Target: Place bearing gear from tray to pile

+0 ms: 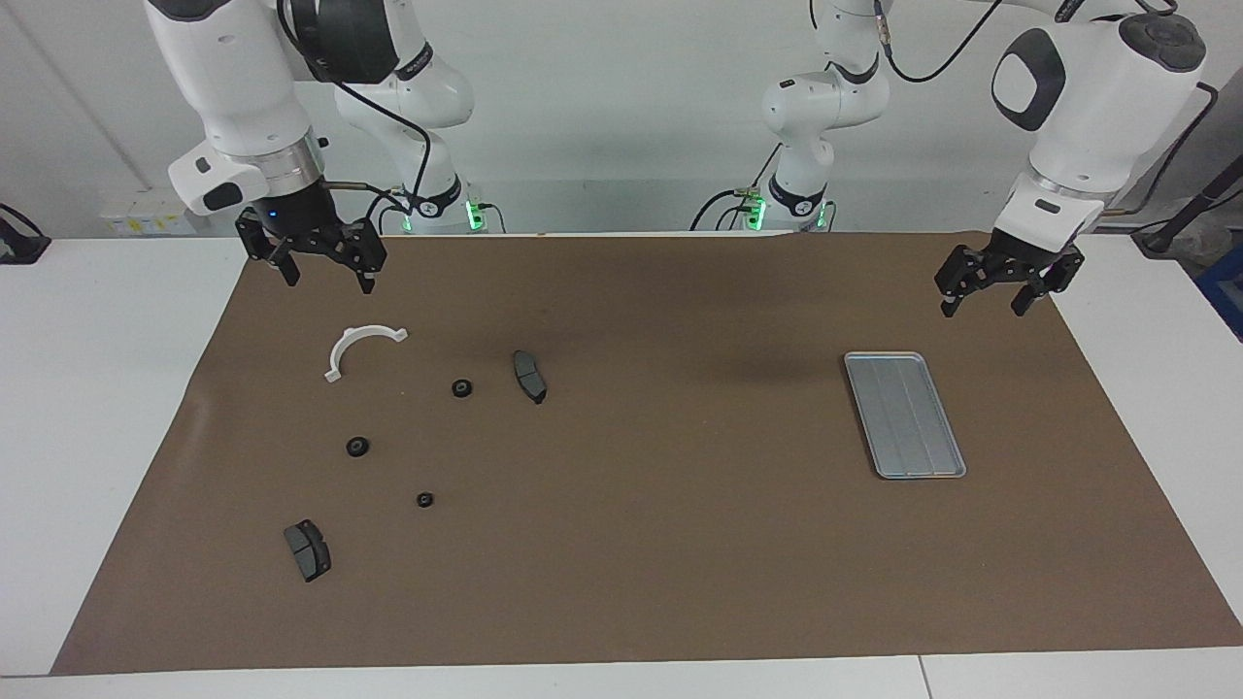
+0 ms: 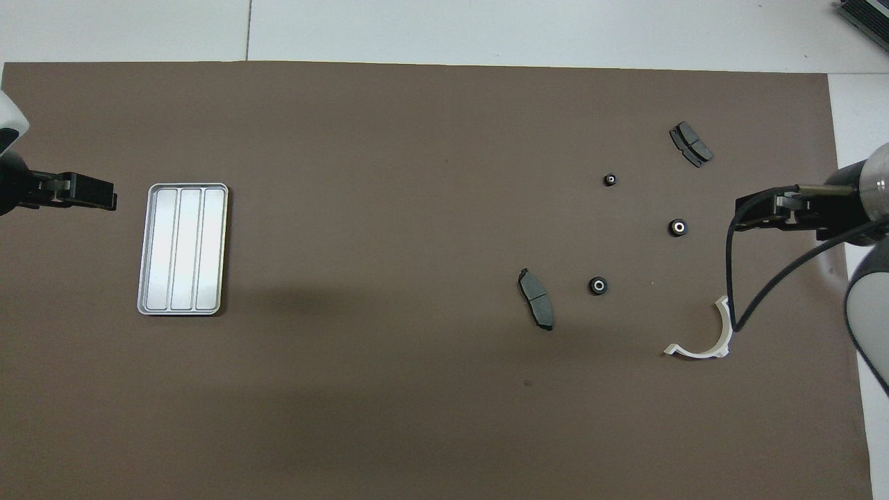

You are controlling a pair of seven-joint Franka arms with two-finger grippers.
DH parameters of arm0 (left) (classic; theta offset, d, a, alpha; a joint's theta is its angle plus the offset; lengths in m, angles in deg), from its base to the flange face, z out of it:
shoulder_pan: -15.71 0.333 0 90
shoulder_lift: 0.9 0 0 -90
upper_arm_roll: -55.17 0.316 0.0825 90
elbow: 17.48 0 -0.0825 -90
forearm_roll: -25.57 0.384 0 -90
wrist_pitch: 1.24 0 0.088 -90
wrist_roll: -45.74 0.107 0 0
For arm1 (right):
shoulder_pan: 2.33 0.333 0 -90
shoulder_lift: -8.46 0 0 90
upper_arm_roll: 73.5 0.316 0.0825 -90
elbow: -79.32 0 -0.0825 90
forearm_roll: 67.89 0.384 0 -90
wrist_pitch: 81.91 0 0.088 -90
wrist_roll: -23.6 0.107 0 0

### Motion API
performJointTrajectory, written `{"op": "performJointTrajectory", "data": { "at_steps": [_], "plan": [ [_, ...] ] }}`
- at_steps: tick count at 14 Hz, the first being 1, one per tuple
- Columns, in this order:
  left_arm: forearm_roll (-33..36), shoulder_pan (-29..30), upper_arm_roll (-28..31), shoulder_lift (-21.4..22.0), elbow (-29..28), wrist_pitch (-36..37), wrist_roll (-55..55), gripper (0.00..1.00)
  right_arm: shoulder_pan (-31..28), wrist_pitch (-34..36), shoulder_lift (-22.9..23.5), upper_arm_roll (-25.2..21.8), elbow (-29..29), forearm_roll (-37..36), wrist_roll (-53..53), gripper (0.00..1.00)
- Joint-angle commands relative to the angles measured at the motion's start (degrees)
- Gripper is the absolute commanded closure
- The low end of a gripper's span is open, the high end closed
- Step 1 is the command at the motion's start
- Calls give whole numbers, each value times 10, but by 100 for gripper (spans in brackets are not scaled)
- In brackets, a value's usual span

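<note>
The silver ridged tray (image 1: 903, 416) lies empty toward the left arm's end of the mat; it also shows in the overhead view (image 2: 183, 248). Three small black bearing gears (image 1: 462, 388) (image 1: 357, 447) (image 1: 424, 500) lie on the mat in the pile, among the white half-ring bracket (image 1: 338, 355) and two dark brake pads (image 1: 529, 376) (image 1: 307, 549). My right gripper (image 1: 328, 280) hangs open and empty above the mat's edge near the bracket. My left gripper (image 1: 983, 309) hangs open and empty above the mat beside the tray, nearer to the robots than it.
A brown mat (image 1: 660, 544) covers the white table. In the overhead view the gears (image 2: 599, 285) (image 2: 678, 227) (image 2: 610, 180), pads (image 2: 536, 298) (image 2: 690, 144) and bracket (image 2: 698, 353) are spread toward the right arm's end.
</note>
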Motion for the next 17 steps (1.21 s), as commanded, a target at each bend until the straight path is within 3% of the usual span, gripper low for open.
{"op": "performJointTrajectory", "data": {
  "at_steps": [1,7,17],
  "plan": [
    [14,-5,2,7,0,1,1,0,-26,23,-11,7,0,21,-45,0],
    [14,-5,2,7,0,1,0,0,-31,36,9,11,-27,33,-47,0],
    [14,-5,2,7,0,1,-1,0,-27,25,-2,14,-3,29,-41,0]
  ]
}}
